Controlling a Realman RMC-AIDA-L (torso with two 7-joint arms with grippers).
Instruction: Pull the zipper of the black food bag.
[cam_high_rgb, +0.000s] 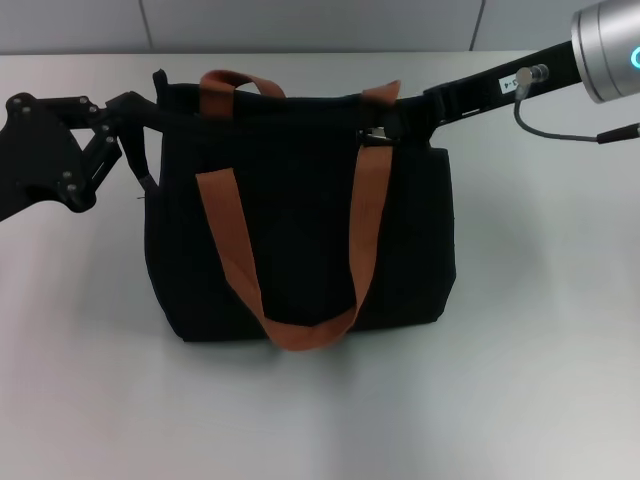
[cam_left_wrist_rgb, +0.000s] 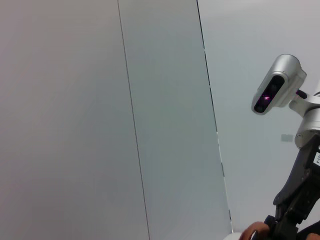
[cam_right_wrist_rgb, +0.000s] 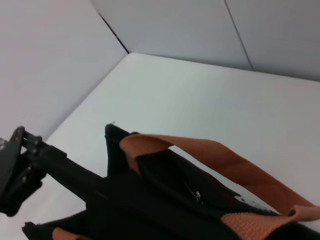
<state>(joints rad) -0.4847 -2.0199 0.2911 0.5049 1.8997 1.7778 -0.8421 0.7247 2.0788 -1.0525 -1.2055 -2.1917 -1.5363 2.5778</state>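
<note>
Black food bag (cam_high_rgb: 300, 230): boxy black fabric, rust-brown strap handles (cam_high_rgb: 355, 250), upright mid-worktop (cam_high_rgb: 540, 380), bare worktop on every side.
Zipper (cam_high_rgb: 376, 135): silver tab on the top edge, right end. Right wrist view alone shows the top edge close up; head view alone shows both arms.
Left tool (cam_high_rgb: 150, 115): grasping the bag's top left corner.
Right tool (cam_high_rgb: 400, 122): at the zipper; grip cannot be told.

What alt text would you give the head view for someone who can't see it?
A black food bag with rust-brown straps stands on a white table. The left pincer is at its top left corner, and the right pincer reaches its top edge near the zipper.
</note>
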